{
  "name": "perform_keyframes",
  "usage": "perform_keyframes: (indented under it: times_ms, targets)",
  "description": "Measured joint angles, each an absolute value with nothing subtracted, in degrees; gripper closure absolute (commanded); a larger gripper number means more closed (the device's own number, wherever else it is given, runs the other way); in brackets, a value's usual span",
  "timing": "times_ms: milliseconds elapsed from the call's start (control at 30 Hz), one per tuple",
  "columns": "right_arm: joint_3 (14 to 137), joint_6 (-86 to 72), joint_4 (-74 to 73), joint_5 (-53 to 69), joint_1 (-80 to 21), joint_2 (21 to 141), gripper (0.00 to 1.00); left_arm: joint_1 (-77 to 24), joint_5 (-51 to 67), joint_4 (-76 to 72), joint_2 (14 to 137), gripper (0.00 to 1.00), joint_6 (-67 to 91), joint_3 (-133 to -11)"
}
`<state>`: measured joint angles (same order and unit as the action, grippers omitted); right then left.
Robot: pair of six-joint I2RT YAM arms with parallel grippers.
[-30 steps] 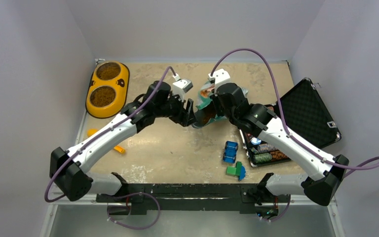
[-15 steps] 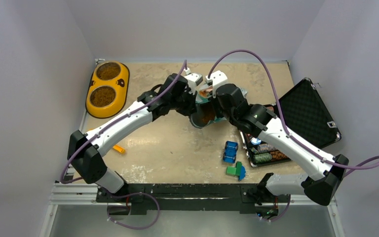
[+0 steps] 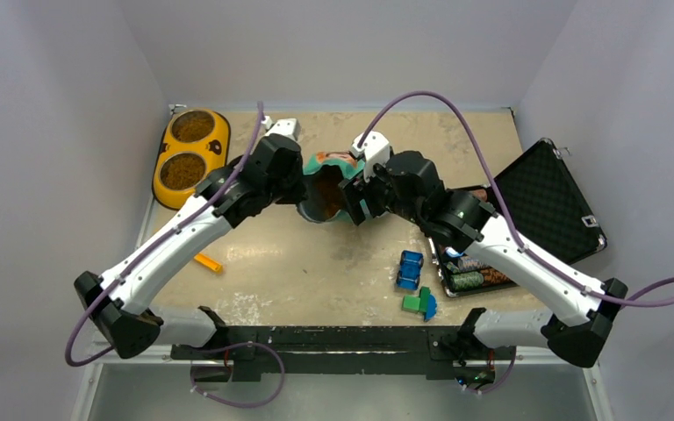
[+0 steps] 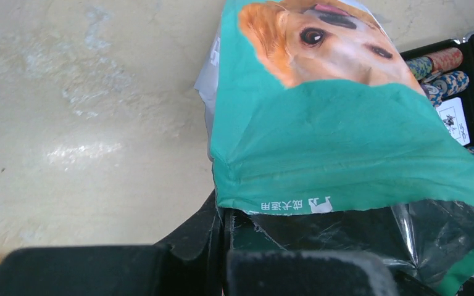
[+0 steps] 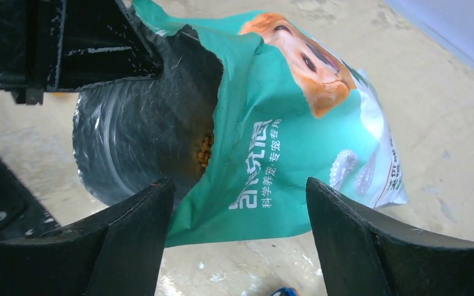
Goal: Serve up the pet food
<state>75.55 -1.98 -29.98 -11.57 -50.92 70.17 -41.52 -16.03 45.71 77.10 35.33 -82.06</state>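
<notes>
Beige tabletop (image 3: 316, 263), frame centre: left claw (image 4: 222, 246) pinching open food bag (image 3: 325, 180) rim; right claw (image 5: 237, 209) wide, empty. Risk: one-sided grip, kibble (image 5: 205, 151) spilling.

Both arms had white link shells with black joint housings, the left arm (image 3: 175, 241) and the right arm (image 3: 513, 254) alike. A purple cable (image 3: 439, 96) looped along each. The fingers (image 5: 370, 240) were matte black, scuffed.

Robot test cell: plain white walls (image 3: 70, 88), worn tabletop (image 3: 316, 263), arms bolted to rail (image 3: 333, 338)
</notes>
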Motion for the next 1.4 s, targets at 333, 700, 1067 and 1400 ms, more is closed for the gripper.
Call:
perform_keyframes:
  times_ms: [333, 700, 1067, 1400]
  targets:
    - [73.78, 0.86, -28.38, -0.01, -51.77, 62.35, 0.2, -41.23, -17.04, 57.69, 74.15, 1.0, 48.01, -87.39]
    - [67.37, 8.73, -21.3, 1.43, -57.58, 60.18, 0.33, -40.51, -16.27, 71.94, 80.12, 1.0, 59.57, -101.43]
    - [68.62, 14.06, -17.32, -13.89, -60.86, 67.42, 1.0, -38.89, -15.33, 76.73, 81.67, 0.99, 66.08, -104.95]
    - [66.83, 14.66, -19.53, -15.38, -60.38, 62.61, 1.0, -27.38, -5.37, 72.86, 74.85, 0.14, 71.66, -100.9]
